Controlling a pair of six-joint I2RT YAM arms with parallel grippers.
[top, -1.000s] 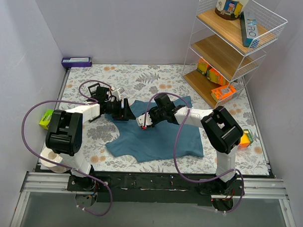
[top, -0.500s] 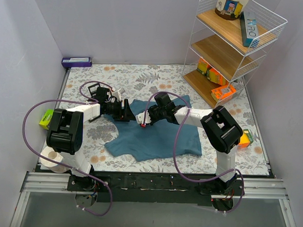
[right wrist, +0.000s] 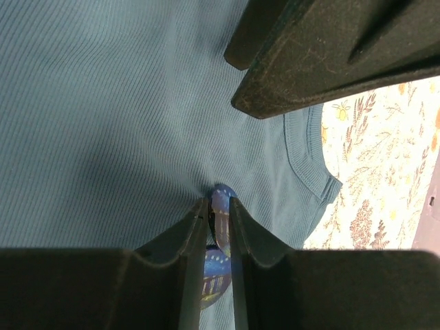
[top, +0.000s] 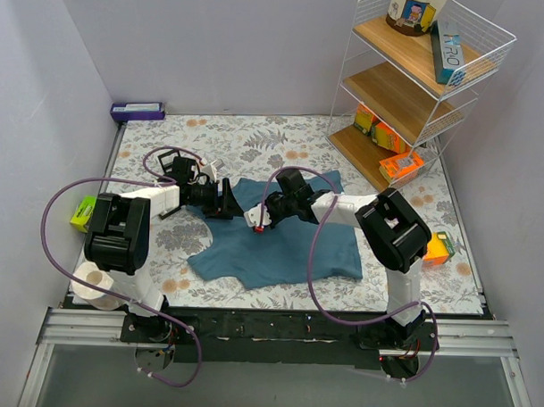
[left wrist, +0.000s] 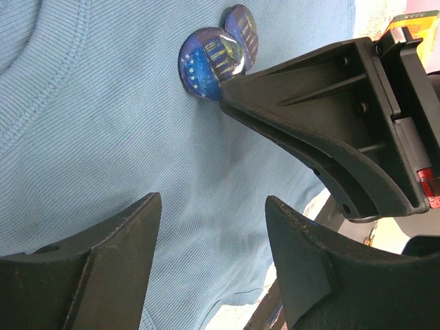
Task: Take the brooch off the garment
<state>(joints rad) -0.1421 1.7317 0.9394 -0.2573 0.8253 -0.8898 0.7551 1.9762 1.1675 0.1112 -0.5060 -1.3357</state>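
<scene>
**Item: brooch** [right wrist: 221,194]. A small blue domed disc on the garment [top: 279,248], near the collar and standing edge-on.
**Right tool** [right wrist: 217,206]: nearer the brooch. Its jaws are closing across the disc's rim, and the cloth lies smooth at the tips.
**Second blue disc** [right wrist: 214,278]: just beside the brooch, on the tool's side.
**Left tool** [left wrist: 213,203]: jaws apart and gripping nothing, over the cloth just beside the brooch and facing the right tool.
**Clearance:** open room above. The likely pull is up and away from the cloth. The garment lies mid-desk [top: 212,134], well apart from the edges.
</scene>
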